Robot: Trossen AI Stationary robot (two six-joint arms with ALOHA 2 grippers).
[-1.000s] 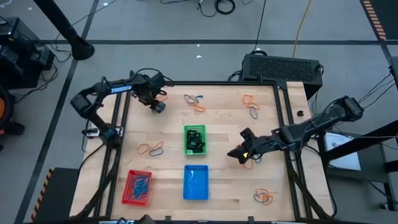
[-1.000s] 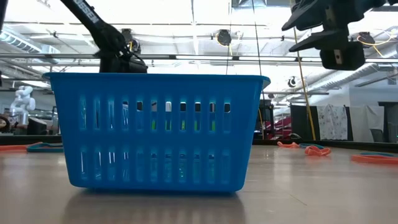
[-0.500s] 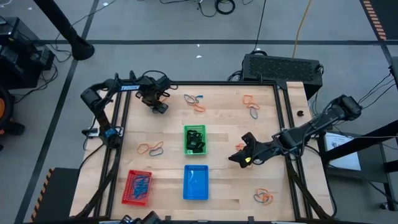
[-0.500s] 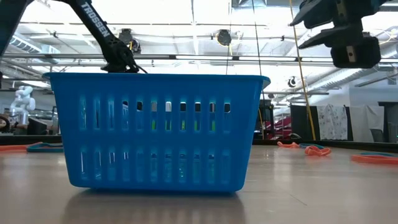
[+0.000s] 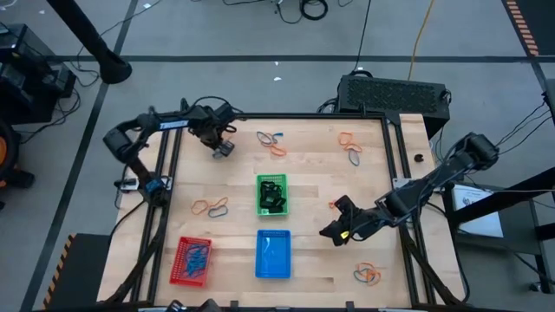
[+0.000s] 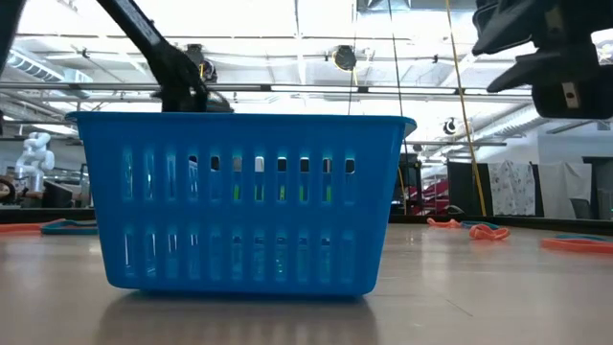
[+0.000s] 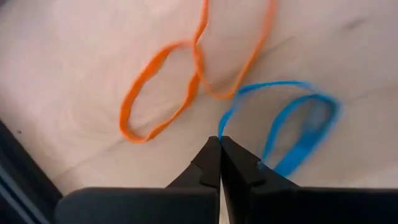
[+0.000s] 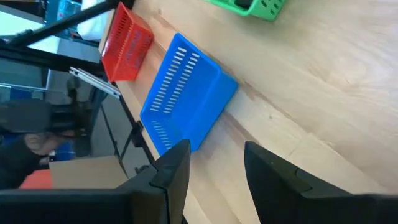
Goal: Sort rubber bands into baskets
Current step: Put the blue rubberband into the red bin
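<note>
- Left gripper (image 7: 219, 144): fingers pressed together with no gap, tips at the edge of a blue band (image 7: 292, 134); looks pinched, but contact is hard to confirm.
- One twisted orange band lies just ahead of those tips, touching the blue one.
- Right gripper (image 8: 214, 165): fingers parted, nothing between them, raised off the table.
- Blue basket (image 8: 185, 93) sits ahead of the right gripper, red basket (image 8: 127, 42) beyond it, green basket (image 8: 256, 7) off to the side.
- Loose bands (image 5: 368, 275) lie near the right gripper.

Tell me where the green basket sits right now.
In the high view the green basket stands near the table's middle, directly behind the blue basket, with the right gripper off to its right and an orange and blue pair of rubber bands to its left.
</note>
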